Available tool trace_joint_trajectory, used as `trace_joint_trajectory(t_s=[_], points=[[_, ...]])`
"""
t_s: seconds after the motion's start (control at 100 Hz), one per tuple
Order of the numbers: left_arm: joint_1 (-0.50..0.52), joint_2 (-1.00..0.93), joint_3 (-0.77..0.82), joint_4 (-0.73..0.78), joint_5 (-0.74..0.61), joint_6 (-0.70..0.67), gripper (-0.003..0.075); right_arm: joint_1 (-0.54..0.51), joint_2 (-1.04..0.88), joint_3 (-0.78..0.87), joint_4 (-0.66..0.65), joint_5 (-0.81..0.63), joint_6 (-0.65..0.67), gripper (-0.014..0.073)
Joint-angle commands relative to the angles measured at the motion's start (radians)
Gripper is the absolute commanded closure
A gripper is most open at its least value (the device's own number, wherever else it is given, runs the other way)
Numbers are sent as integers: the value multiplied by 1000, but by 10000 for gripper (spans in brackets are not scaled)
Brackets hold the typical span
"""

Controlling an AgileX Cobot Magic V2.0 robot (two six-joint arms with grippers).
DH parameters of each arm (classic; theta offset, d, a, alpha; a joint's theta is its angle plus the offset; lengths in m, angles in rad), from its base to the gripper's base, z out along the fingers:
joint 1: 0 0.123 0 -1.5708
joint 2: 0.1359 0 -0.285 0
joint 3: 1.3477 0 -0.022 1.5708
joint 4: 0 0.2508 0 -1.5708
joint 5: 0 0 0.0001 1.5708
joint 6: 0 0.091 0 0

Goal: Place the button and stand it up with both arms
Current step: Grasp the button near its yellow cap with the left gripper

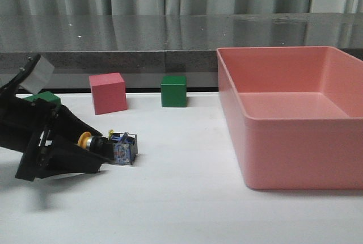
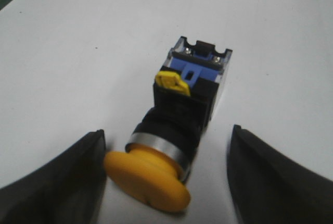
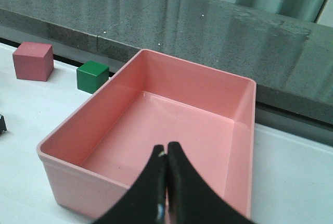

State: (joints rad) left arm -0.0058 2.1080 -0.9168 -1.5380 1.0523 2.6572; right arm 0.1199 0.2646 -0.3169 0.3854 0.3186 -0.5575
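— Where's the button right now?

— Lying on its side on the white table, front-left area. Yellow cap points toward my left gripper, blue contact block points away. From my left wrist view the button sits between the two black fingers, cap end in the gap.

— Jaws on it?

— No, left jaws are spread wide, released. One finger looks very close to the cap edge (can't tell if it touches), the other is clearly apart.

— Right arm?

— My right gripper is held up in front of the pink bin, jaws clenched together, nothing between them.

— Other stuff?

— Pink cube and green cube at the table's far edge, near each other, apart from the button. Pink bin on the right side. Another green block peeks from behind the left arm.
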Motion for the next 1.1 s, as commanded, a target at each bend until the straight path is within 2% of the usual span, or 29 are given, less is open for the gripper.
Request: trace_joint_trajectory(t_s=[0.0, 0.27, 0.48, 0.53, 0.56, 0.69, 0.75, 0.82, 0.95, 1.09], points=[[-6, -39, -18, -41, 72, 4, 335, -5, 7, -26, 18, -64, 3, 655], [-4, -41, -18, -41, 67, -1, 742, -5, 7, -26, 18, -64, 3, 655], [-4, -144, -37, 31, 57, -160, 739, -5, 7, -26, 18, -64, 3, 655], [-4, -192, -61, 85, 25, -268, 739, -5, 7, -26, 18, -64, 3, 655], [-7, -222, -79, 128, -2, -379, 739, -5, 7, -26, 18, -64, 3, 655], [-29, -358, -199, 452, -115, -864, 739, -5, 7, -26, 18, -64, 3, 655], [-46, -400, -281, 611, -97, -1076, 739, -5, 7, -26, 18, -64, 3, 655], [-73, -424, -385, 802, -31, -1257, 739, -5, 7, -26, 18, -64, 3, 655], [-152, -420, -571, 1106, 103, -1471, 740, -5, 7, -26, 18, -64, 3, 655], [-274, -413, -652, 1385, 100, -1593, 740, -5, 7, -26, 18, -64, 3, 655]])
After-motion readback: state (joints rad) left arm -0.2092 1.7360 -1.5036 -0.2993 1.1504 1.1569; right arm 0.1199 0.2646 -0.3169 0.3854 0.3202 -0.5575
